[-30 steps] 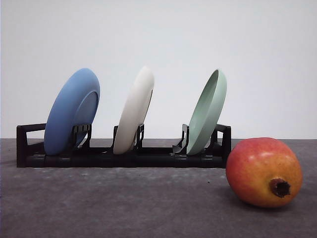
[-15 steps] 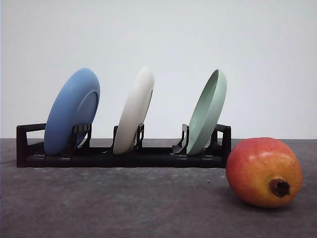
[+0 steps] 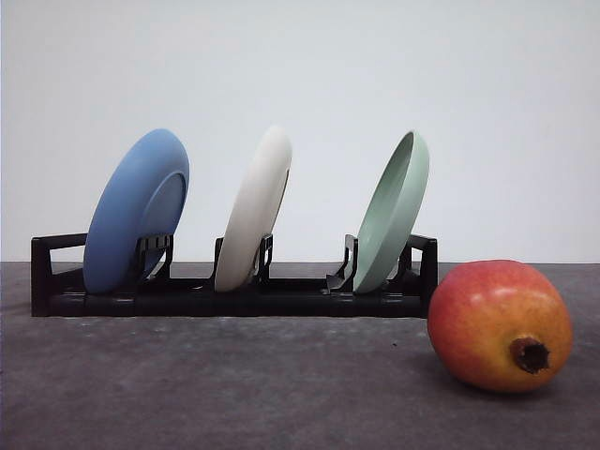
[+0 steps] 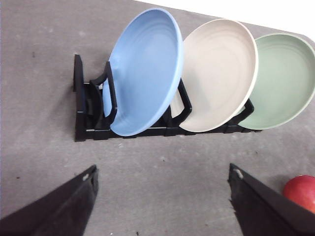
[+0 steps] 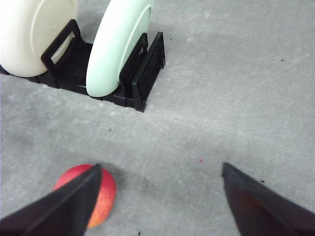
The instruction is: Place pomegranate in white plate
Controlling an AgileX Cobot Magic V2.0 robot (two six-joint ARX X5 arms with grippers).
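The pomegranate (image 3: 499, 324) lies on the grey table at the front right, its dark calyx facing the camera. It also shows in the left wrist view (image 4: 301, 191) and the right wrist view (image 5: 101, 194). The white plate (image 3: 254, 208) stands on edge in the middle slot of a black rack (image 3: 234, 298), also seen from the left wrist (image 4: 219, 73) and the right wrist (image 5: 34, 34). My left gripper (image 4: 162, 204) hovers open in front of the rack, nothing between its fingers. My right gripper (image 5: 160, 199) is open above the table, with the pomegranate beside one of its fingers.
A blue plate (image 3: 137, 211) and a pale green plate (image 3: 394, 212) stand in the rack's outer slots on either side of the white one. Bare grey table (image 3: 234, 384) stretches in front of the rack. A white wall rises behind it.
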